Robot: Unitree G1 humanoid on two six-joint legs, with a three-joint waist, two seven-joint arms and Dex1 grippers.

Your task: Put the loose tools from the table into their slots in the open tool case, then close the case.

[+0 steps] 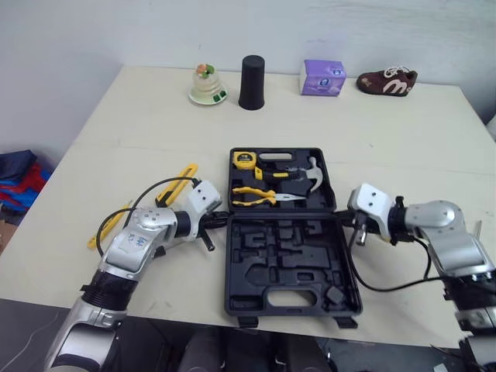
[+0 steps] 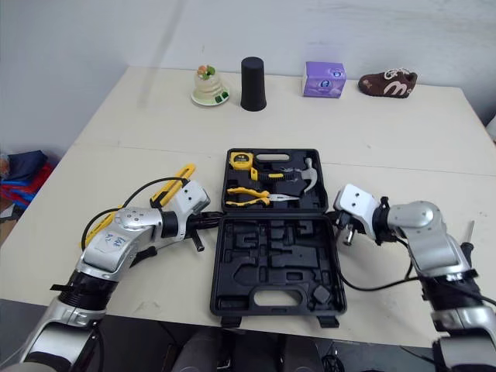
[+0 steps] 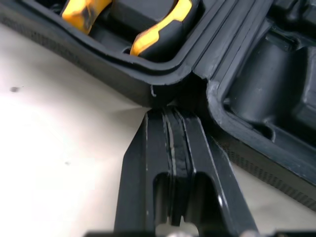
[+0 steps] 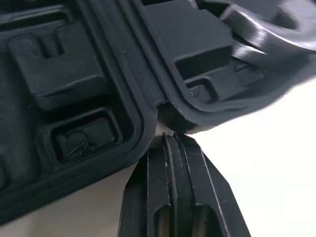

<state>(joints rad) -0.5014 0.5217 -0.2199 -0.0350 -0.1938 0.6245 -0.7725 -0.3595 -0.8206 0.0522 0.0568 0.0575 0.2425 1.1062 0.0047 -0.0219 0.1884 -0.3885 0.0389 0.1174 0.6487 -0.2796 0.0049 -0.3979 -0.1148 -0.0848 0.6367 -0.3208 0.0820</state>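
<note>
The left hand [image 3: 170, 112] has its two black fingers pressed narrow together, gripping nothing, with the tips touching the hinge notch on the left side of the open black plastic tool case [image 1: 233, 304], which lies at the centre of the frame. The right hand [image 4: 171, 139] is likewise pinched narrow and holds nothing, its tips just at the hinge notch on the case's right side.

The upper half of the case holds a yellow tape measure [image 1: 245, 160] at its upper left, a hammer with a silver head and black grip [image 1: 311, 172] at its right, and yellow-handled pliers [image 1: 255, 195] along its lower edge. The lower half shows black moulded recesses and a handle cut-out.

A long yellow utility knife [image 1: 180, 181] lies loose on the pale beige tabletop [image 1: 403, 147], left of the case and just above the left arm. Along the top of the frame, well apart from the case, stand a cream-coloured cake ornament on a white plate [image 1: 207, 85], a black tapered cup [image 1: 251, 81], a purple tissue box [image 1: 322, 77] and a brown shoe [image 1: 387, 81]. A plain white wall is behind; blue and red cloth [image 1: 17, 180] lies on the floor at the left edge
</note>
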